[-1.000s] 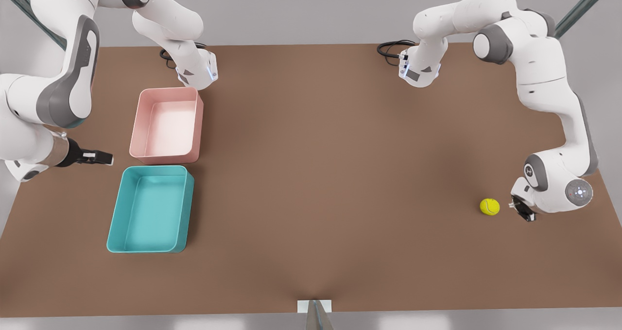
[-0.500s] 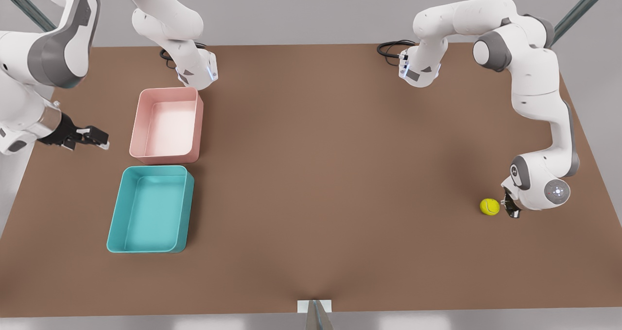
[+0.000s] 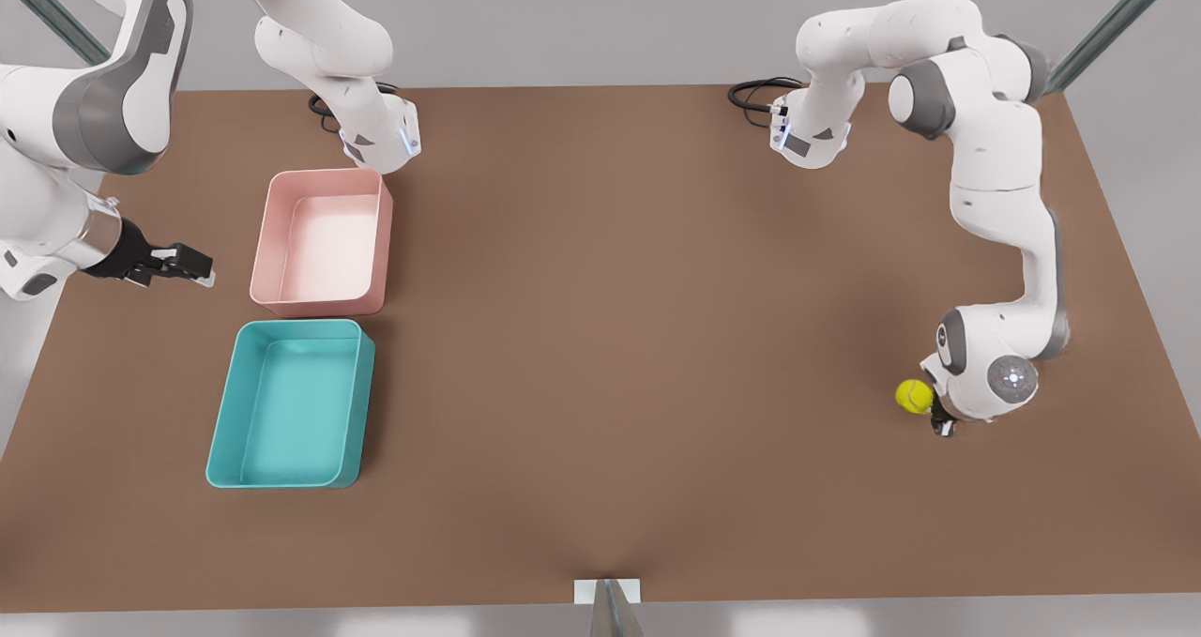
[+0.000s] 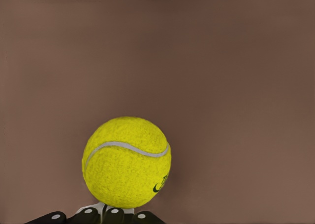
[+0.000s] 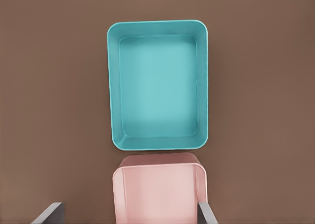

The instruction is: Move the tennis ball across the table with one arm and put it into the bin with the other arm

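Brown table [image 3: 600,337] carries all items. At the front view's left, the right gripper [image 3: 192,268] hovers above the table edge beside the pink bin [image 3: 322,243], fingers parted and holding nothing. The teal bin [image 3: 291,402] sits just in front of the pink bin. At the front view's right, the left gripper [image 3: 938,419] touches the tennis ball [image 3: 913,395]; its jaw state cannot be determined.
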Motion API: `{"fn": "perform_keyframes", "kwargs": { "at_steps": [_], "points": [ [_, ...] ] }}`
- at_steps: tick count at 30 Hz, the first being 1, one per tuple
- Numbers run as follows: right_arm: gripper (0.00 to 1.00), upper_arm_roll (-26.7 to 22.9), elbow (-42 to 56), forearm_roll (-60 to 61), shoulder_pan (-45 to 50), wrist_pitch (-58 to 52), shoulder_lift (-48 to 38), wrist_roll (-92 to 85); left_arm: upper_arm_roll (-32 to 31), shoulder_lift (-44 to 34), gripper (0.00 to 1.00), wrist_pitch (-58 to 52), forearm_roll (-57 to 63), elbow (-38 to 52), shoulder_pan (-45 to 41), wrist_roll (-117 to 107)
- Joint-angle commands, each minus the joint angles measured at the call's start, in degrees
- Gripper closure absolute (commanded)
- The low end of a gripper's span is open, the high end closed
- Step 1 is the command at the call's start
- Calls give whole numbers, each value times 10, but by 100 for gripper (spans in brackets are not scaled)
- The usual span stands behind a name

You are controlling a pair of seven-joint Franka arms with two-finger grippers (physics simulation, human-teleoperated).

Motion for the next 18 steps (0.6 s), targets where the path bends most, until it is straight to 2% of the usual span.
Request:
{"fn": "perform_keyframes", "kwargs": {
  "at_steps": [1, 3, 5, 6, 8, 9, 10, 11, 12, 13, 15, 17, 18],
  "points": [
    [0, 0, -2, 1, 0, -8, -1, 5, -14, -17, 79, -22, -1, -18, -58, -337],
    [0, 0, -5, 1, 1, -5, 6, 6, -131, -68, 79, -146, -50, -13, -91, -766],
    [0, 0, -5, 2, 1, -5, 9, 7, -131, -72, 79, -168, -52, 4, -81, -772],
    [0, 0, -5, 7, 0, -6, 10, 6, -122, -70, 79, -226, -50, 55, -62, -775],
    [0, -1, -10, 16, -3, -6, 10, 6, -106, -85, 79, -356, -53, 177, -53, -1036],
    [0, -1, -10, 16, -3, -6, 10, 6, -106, -104, 79, -403, -72, 219, -33, -1084],
    [0, -1, -10, 16, -3, -6, 10, 6, -93, -137, 79, -438, -127, 251, -17, -1161],
    [0, -1, -10, 16, -3, -6, 11, 6, -85, -168, 60, -480, -104, 248, -16, -1161],
    [0, -1, -10, 16, -3, -5, 11, 6, -91, -185, 0, -563, -42, 241, -20, -1196],
    [0, -1, -10, 18, -4, -5, 12, 6, -126, -191, 0, -612, -16, 261, -18, -1296],
    [0, -1, -10, 21, -4, -5, 14, 6, -187, -168, 0, -729, -16, 379, -18, -1329],
    [0, -2, -10, 22, -4, -6, 14, 6, -215, -173, 0, -752, -20, 382, -18, -1300],
    [0, -2, -10, 22, -4, -6, 14, 6, -180, -230, 0, -715, -23, 329, -19, -1183]
  ]
}}
